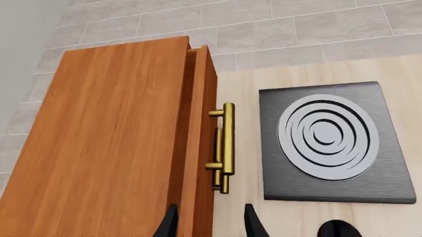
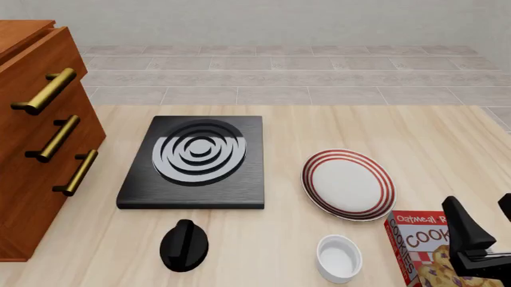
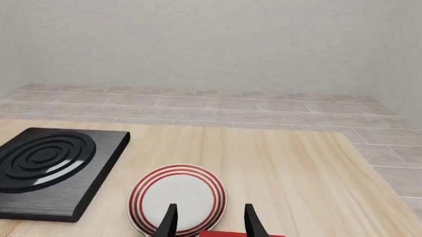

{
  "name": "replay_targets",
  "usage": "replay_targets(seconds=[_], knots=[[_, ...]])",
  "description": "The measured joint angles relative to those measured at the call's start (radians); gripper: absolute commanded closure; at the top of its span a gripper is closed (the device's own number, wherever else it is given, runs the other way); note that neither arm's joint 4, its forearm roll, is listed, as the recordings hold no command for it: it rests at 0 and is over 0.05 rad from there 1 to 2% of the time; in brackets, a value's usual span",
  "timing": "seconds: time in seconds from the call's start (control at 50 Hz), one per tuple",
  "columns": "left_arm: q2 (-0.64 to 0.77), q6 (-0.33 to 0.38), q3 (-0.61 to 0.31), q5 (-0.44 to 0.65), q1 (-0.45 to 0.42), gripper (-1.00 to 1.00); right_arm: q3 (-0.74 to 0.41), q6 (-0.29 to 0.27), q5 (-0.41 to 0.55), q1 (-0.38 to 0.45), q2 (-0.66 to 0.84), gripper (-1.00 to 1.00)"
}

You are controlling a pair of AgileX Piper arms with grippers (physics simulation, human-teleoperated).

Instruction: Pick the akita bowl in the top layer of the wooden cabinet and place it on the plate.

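Risk, drawer: the top layer (image 2: 36,78) of the wooden cabinet (image 1: 112,143) is sitting nearly shut; a skewed grip on its brass handle (image 1: 226,145) is likely to slip off.
Risk, clutter: the stove (image 2: 195,160) is lying near the drawer's path.
Akita bowl: not showing; presumably inside.
Plate (image 2: 348,183): waiting bare on the tabletop (image 2: 319,251).
Left end effector (image 1: 209,222): fingers spreading, gripping nothing, approaching the handle.
Right end effector (image 3: 209,219): spreading, empty, hovering over the cookie box.

Reddish wooden cabinet (image 2: 32,149), brass handles, brushed black stove (image 2: 191,164)
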Motion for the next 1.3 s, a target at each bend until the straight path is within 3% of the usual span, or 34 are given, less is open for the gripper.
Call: replay_targets(seconds=[0.76,1.3], knots=[[0.027,0.041,0.087,-0.033,0.069,-1.0,0.0,-0.002,-0.013,-0.004,0.013,-1.0],[0.036,0.04,0.197,-0.1,0.091,-1.0,-0.001,-0.001,0.0,-0.007,0.0,-1.0]])
